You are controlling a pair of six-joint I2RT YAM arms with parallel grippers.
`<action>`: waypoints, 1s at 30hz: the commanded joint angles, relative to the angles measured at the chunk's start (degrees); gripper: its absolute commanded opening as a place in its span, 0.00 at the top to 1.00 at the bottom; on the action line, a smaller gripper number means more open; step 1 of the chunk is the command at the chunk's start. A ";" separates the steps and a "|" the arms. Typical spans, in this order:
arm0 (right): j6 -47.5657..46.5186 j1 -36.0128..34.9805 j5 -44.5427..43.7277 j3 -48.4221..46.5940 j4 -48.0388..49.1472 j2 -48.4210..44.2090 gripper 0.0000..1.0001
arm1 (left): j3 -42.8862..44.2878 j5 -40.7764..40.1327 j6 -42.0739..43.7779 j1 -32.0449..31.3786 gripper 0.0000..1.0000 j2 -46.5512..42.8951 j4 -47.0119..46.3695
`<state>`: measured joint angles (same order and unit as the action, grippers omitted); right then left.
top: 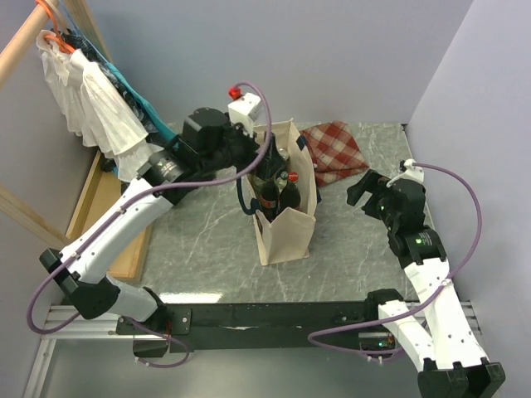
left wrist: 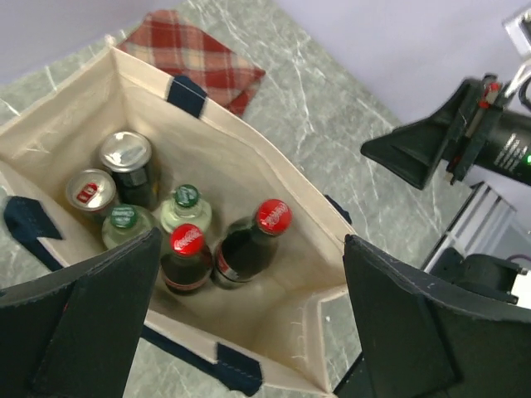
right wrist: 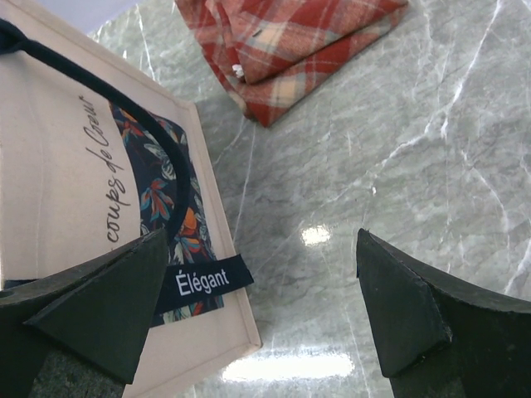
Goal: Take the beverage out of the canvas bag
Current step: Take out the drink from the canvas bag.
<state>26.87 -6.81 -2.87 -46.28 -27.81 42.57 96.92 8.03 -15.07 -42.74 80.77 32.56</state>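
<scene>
Your left gripper (left wrist: 250, 242) hangs over the mouth of the canvas bag (top: 286, 236), its jaws wide apart and holding nothing. Inside the bag, the beverage bottles (left wrist: 187, 261) and cans (left wrist: 126, 159) stand upright. Right of the bag, your right gripper (top: 362, 189) is spread open too.

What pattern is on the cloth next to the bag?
The cloth is red checked; the right wrist view shows it best.
</scene>
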 commanded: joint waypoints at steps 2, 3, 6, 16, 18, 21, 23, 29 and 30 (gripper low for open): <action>-1.30 0.04 1.46 -0.04 1.18 0.15 0.00 | -1.47 -12.42 2.41 -6.38 0.04 1.05 -4.51; -1.47 0.13 1.55 -0.04 1.18 0.24 0.00 | -1.21 -13.21 2.85 -7.87 0.03 1.66 -4.69; -1.47 0.22 1.03 -0.12 0.74 0.24 0.00 | 0.02 -15.68 3.47 -9.90 0.04 3.60 -4.26; -2.00 0.13 0.06 0.23 0.48 0.68 0.00 | 2.04 -20.77 4.26 -13.16 0.04 8.61 -2.59; -2.00 0.13 0.06 0.58 0.74 0.68 0.00 | 1.86 -21.04 4.00 -13.51 0.03 9.05 -2.85; -2.00 0.13 0.06 0.75 0.83 0.85 0.00 | 2.04 -21.65 3.73 -13.95 0.02 9.75 -2.85; -2.00 0.13 0.06 0.75 0.57 0.85 0.00 | 2.56 -22.27 3.38 -13.95 0.02 10.54 -2.15; -2.09 0.04 -0.20 1.28 0.65 0.59 0.00 | 2.92 -22.71 2.68 -14.12 0.01 11.77 -1.71; -2.09 0.13 -0.38 1.20 0.57 0.59 0.00 | 2.92 -22.80 2.59 -14.12 0.01 11.86 -1.71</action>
<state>25.65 -6.81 -2.26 -45.39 -28.42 43.48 97.32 -13.47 -11.75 -56.55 91.94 31.24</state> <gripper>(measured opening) 0.999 0.988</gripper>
